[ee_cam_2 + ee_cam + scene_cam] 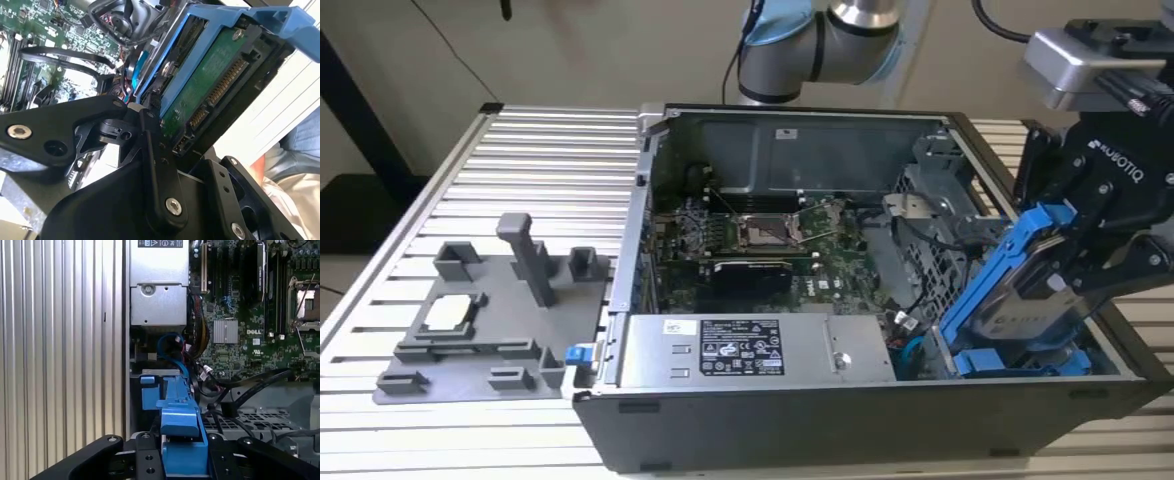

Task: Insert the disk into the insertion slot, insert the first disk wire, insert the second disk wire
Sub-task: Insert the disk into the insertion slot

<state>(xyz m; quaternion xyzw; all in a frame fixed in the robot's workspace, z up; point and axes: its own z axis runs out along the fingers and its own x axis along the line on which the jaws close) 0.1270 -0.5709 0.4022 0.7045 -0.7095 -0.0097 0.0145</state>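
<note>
UR arm (821,40) reaches to exterior view's right; gripper (1070,250) tilted downwd, clamped on disk (1014,315).

My gripper (1081,262) is black. The disk (1014,310) is silver-grey, framed bright blue. The table (547,150) is ribbed silver.
</note>
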